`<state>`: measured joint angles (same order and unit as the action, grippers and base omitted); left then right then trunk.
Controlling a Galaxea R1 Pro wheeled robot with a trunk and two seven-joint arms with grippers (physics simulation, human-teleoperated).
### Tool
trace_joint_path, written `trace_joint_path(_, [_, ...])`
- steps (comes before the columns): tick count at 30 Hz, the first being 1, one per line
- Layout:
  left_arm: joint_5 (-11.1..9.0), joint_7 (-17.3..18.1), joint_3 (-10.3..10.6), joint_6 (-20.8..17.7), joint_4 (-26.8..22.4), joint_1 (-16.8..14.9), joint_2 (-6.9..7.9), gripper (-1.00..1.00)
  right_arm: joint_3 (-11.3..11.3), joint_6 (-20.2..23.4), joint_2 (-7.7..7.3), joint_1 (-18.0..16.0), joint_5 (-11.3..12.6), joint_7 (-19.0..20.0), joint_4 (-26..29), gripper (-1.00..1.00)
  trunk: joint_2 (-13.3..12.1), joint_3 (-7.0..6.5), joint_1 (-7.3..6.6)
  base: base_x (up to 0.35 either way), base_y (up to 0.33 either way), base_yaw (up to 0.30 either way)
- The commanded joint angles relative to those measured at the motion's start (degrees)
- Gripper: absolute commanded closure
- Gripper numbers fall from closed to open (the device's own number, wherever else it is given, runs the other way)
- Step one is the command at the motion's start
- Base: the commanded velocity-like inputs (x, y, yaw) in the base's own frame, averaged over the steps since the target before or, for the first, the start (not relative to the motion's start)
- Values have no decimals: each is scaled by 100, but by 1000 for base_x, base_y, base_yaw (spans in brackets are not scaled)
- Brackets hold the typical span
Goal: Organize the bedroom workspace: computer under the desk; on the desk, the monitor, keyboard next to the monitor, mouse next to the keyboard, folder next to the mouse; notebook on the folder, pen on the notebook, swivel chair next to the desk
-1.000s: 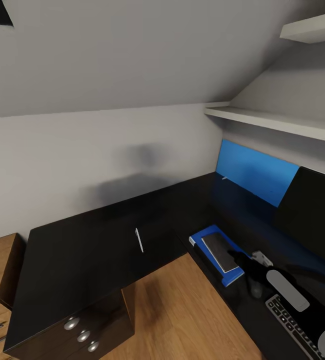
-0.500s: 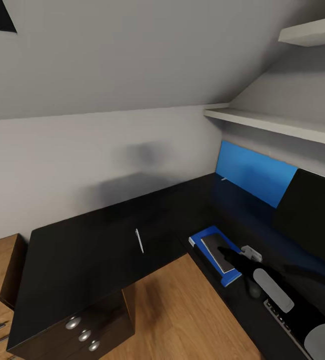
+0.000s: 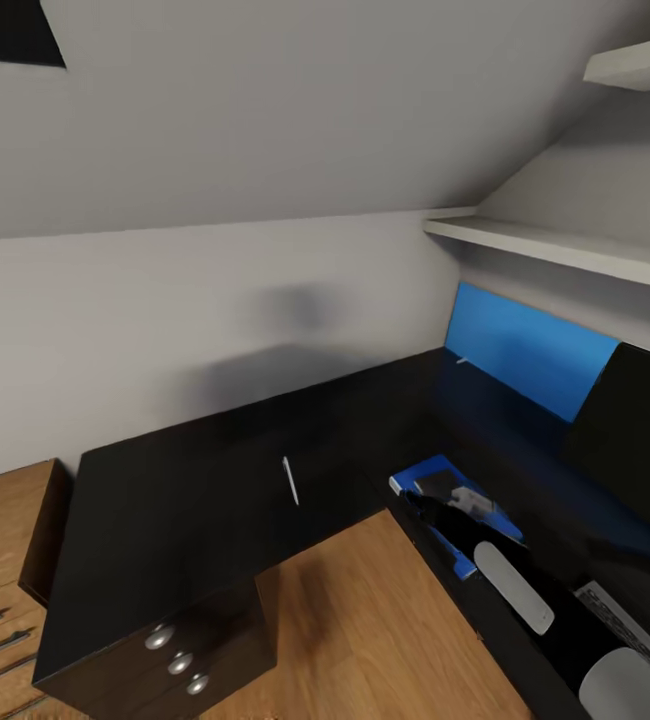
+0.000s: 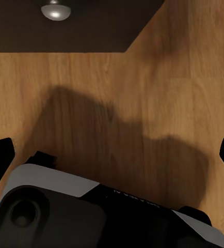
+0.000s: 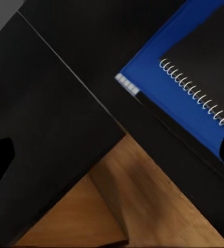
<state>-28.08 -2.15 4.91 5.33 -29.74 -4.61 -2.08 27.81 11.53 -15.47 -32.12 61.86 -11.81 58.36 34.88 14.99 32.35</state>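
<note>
Pen [image 3: 290,481] lengthwise toward the wall

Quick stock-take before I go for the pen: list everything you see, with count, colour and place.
desk: 1, black, L-shaped, along the walls
pen: 1, white, on the desk's left wing, apart from the stack
folder: 1, blue, on the desk's right wing
notebook: 1, dark, spiral-bound, on the folder
monitor: 1, black, on the desk at far right
keyboard: 1, dark, at the desk's near right edge, partly hidden
blue panel: 1, against the right wall
shelves: 2, white, above the desk
drawer knobs: 3, silver, under the desk
floor: wood
right gripper: black, over the folder, open
left gripper: black, over the floor, open
</note>
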Motion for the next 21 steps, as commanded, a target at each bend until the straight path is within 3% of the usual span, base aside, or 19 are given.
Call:
trace_joint_path(1, [-61,-23,38,30,3,-5,5,-100,60,-42,-1,-4,26,-49,13,-100,7,9,2,0,0,257])
trace_joint_path(12, [-80,-25,-5,37,343,-5,41,-100,934,-899,67,-4,-251,-90,9,-100,7,11,2,0,0,275])
trace_joint_path(19, [-76,-23,-10,81,476,-5,48,-100,1196,-1091,98,-4,-261,-132,2,-100,7,27,2,0,0,275])
trace_joint_path(21, [-80,-23,-8,232,502,-5,51,-100,1265,-1115,191,-4,-269,-139,-3,-100,7,33,2,0,0,273])
